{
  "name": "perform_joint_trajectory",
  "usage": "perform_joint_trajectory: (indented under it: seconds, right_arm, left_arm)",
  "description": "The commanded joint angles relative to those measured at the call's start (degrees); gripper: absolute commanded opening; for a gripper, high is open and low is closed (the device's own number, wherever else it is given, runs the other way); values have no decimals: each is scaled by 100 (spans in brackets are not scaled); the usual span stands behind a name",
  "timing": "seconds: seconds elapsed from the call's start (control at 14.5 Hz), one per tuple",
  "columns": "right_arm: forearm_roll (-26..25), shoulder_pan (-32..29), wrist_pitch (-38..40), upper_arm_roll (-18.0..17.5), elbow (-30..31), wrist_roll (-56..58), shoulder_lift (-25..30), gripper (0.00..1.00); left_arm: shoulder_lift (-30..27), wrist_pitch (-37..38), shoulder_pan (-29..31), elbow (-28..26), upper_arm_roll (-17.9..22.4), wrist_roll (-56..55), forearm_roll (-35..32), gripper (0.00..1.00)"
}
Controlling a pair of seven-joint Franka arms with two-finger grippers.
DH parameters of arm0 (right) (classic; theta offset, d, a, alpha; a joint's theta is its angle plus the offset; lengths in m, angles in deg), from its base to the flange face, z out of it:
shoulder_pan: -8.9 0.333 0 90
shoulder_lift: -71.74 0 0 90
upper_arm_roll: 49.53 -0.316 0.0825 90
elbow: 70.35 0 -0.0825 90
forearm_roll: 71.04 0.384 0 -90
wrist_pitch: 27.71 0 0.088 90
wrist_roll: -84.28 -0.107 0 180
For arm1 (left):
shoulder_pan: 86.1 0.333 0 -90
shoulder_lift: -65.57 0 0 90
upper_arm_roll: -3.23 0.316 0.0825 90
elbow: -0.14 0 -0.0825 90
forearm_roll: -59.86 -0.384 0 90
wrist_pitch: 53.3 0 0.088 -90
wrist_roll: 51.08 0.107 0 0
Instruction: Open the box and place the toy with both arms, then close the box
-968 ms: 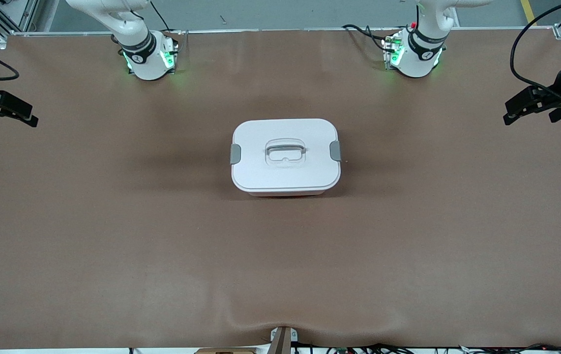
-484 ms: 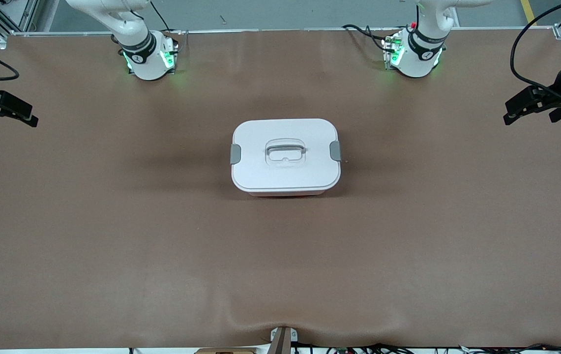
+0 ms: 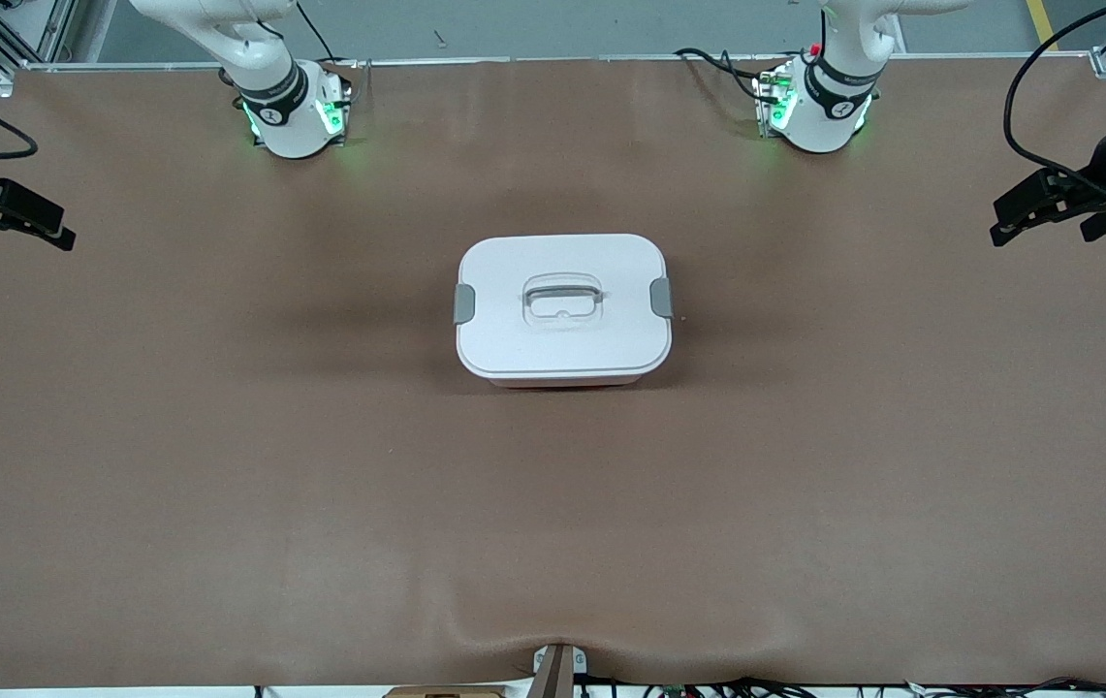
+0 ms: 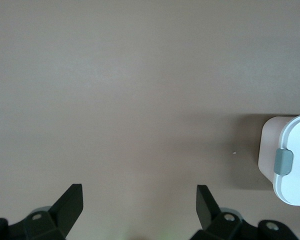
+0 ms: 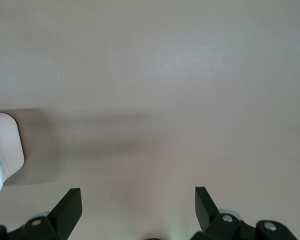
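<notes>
Brown matting covers the whole table (image 3: 223, 465), with a slight buckle in it at the edge nearest the front camera. Two white arms come next in size: the right arm's green-lit base (image 3: 293, 116) and the left arm's green-lit base (image 3: 816, 111) both stand along the table edge farthest from the front camera, and each arm swings out to its own end of the table.

At the middle of the table sits the box (image 3: 563, 310), well apart from both grippers. Its white lid (image 3: 514, 339) is on, and a thin strip of the pink bin shows under the lid's edge on the side nearest the camera. The toy is not visible in any view.

Over the left arm's end of the table hangs the left gripper (image 3: 1008, 221); in its wrist view its fingers (image 4: 70, 202) stand wide apart over bare matting, holding nothing, with a corner of the box in sight. Likewise the right gripper (image 3: 53, 231) hangs over the right arm's end, spread wide and holding nothing.

Smaller still, a recessed handle (image 3: 562, 294) lies at the lid's centre. One grey clip (image 3: 464, 303) sits on the box's side toward the right arm, and another grey clip (image 3: 661, 297) toward the left arm; both lie flat against the lid.
</notes>
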Motion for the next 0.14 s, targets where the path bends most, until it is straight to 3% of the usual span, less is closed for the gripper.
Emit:
perform_joint_trajectory:
  seconds: [0.0,0.07]
  right_arm:
    - [-85,27,62,9,-54,-78,12,100]
    - [-85,36,62,9,-63,-78,12,100]
  left_arm:
    - [37,75,-19,124,18,23,107,100]
    - [28,75,-19,124,18,14,107,100]
